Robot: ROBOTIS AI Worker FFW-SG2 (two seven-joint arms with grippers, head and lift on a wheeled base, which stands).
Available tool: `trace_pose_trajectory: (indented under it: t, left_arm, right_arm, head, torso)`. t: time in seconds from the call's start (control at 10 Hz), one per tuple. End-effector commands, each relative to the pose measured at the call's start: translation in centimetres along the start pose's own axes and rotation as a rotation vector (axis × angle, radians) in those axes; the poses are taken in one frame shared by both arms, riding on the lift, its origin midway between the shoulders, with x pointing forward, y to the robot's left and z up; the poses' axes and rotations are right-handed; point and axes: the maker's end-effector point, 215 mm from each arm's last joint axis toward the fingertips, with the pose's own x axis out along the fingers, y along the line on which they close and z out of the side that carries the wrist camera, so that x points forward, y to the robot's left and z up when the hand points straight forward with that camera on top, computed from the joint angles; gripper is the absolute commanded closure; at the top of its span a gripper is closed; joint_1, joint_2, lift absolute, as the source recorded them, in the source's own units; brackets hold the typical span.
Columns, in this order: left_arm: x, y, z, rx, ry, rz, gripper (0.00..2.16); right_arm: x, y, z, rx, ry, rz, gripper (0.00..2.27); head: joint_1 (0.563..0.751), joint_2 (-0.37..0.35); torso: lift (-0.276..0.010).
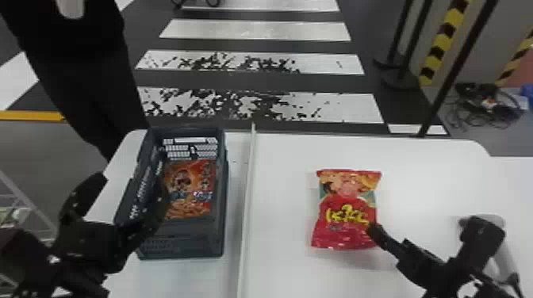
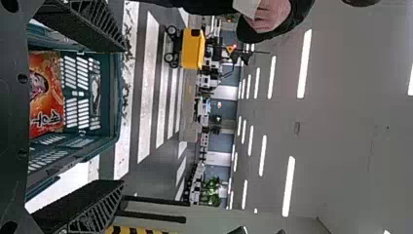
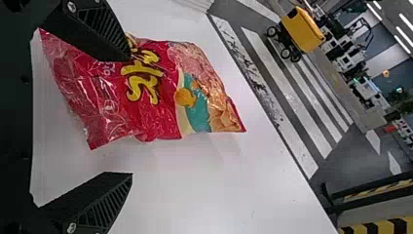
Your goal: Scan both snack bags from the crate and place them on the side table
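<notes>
You had two snack bags, namely one orange bag [image 1: 190,178] and one red bag [image 1: 345,232], along with one crate [image 1: 182,247], one grey scanner [image 1: 507,257] and one long white divider [image 1: 244,222]. You had two grippers, one left gripper [image 1: 133,186] and one right gripper [image 1: 426,228], with two fingers [image 3: 100,202] apiece, so four in all. Farther off, you had one yellow wheeled cart [image 2: 193,48].

"What's crossing the dark floor [image 1: 273,82]?"
"White stripes [image 1: 254,31] are running across it, two showing black patches."
"And near the yellow-and-black bands [image 1: 442,43]?"
"Cables [image 1: 484,105] are lying tangled."
"Farther off?"
"A yellow wheeled box [image 2: 191,56] is standing, a green plant [image 2: 211,191] is showing, and long lights [image 2: 305,63] are glowing along the grey ceiling [image 2: 350,122]."
</notes>
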Motion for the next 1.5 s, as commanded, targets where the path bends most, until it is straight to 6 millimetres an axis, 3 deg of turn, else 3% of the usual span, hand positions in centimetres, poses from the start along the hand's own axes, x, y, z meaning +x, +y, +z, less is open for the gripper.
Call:
trace_pose_trajectory:
  t: [0.0, 0.5, 0.6, 0.7, 0.8, 0.9, 1.1, 1.4]
  left_arm:
    - [-0.1, 0.2, 0.0, -0.003, 0.001, 0.003, 0.02]
    - [-0.1, 0.4, -0.4, -0.004, 0.007, 0.004, 0.02]
    - [-0.1, 0.5, -0.6, -0.005, 0.010, 0.006, 0.02]
    - [-0.1, 0.6, -0.6, -0.006, 0.013, 0.007, 0.02]
    - [-0.1, 0.7, -0.7, -0.008, 0.013, 0.010, 0.02]
    - [-0.1, 0.7, -0.7, -0.007, 0.012, 0.011, 0.02]
    - [0.0, 0.8, -0.9, -0.010, 0.014, 0.013, 0.02]
    - [-0.1, 0.8, -0.9, -0.010, 0.016, 0.013, 0.02]
  right_arm:
    - [0.5, -0.2, -0.2, 0.023, 0.023, 0.009, 0.08]
    - [2.1, 0.3, -1.7, 0.066, 0.104, 0.051, 0.11]
    - [2.4, 0.6, -1.8, 0.075, 0.108, 0.070, 0.47]
    - [2.6, 0.5, -1.9, 0.086, 0.117, 0.080, 1.14]
    - [2.7, 0.2, -2.0, 0.111, 0.124, 0.085, 2.08]
    - [2.6, 0.0, -2.3, 0.119, 0.141, 0.093, 2.24]
    - [2.1, 0.5, -3.2, 0.217, 0.184, 0.162, 2.24]
    - [1.1, 0.2, -1.5, 0.224, 0.146, 0.173, 2.24]
  head:
    - [0.695, 0.027]
    - [0.695, 0.042]
    - [0.695, 0.045]
    - [0.695, 0.054]
    - [0.695, 0.058]
    - [0.695, 0.059]
    - [0.695, 0.062]
    - [0.695, 0.065]
  torso:
    - [-0.098]
    - [-0.098]
    - [-0.098]
    - [-0.098]
    - [-0.098]
    - [-0.098]
    - [-0.098]
    - [-0.098]
